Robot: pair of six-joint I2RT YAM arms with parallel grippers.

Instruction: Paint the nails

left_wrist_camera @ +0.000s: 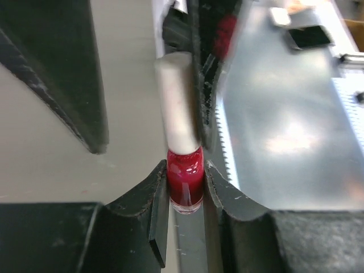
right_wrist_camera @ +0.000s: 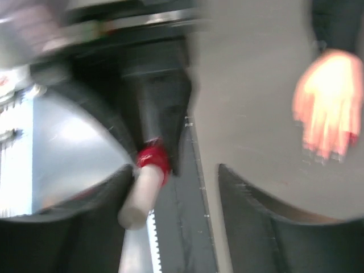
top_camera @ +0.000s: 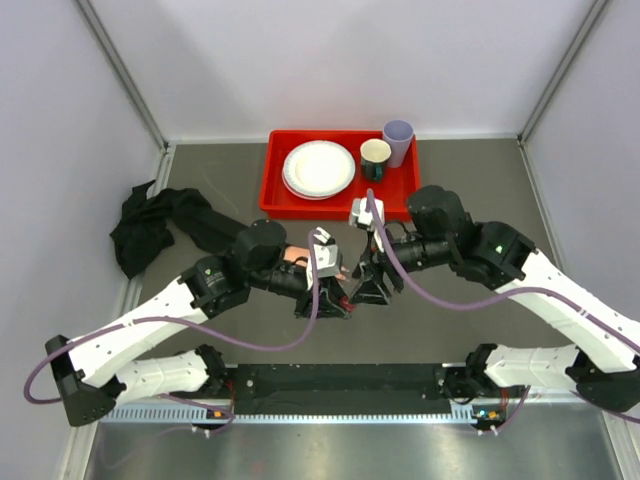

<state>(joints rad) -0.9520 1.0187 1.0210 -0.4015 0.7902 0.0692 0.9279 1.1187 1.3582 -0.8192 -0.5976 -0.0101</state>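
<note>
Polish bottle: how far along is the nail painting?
Done: left gripper is shut on the polish bottle. In hand: right gripper stands open at the white cap, which is on the bottle. Left: uncap, brush the nails of the mannequin hand; too blurred to tell their paint.

The polish bottle [left_wrist_camera: 185,179] is deep red with a cream cap [left_wrist_camera: 177,102], the tray [top_camera: 272,182] red, plate [top_camera: 318,167] white, cup [top_camera: 398,140] lilac.

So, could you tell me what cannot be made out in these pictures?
Right wrist view: motion blur smears the mannequin hand, leaving the nails unreadable.
Top view: the left arm covers most of that hand.
Left wrist view: any brush is hidden inside the polish bottle and white cap.
</note>
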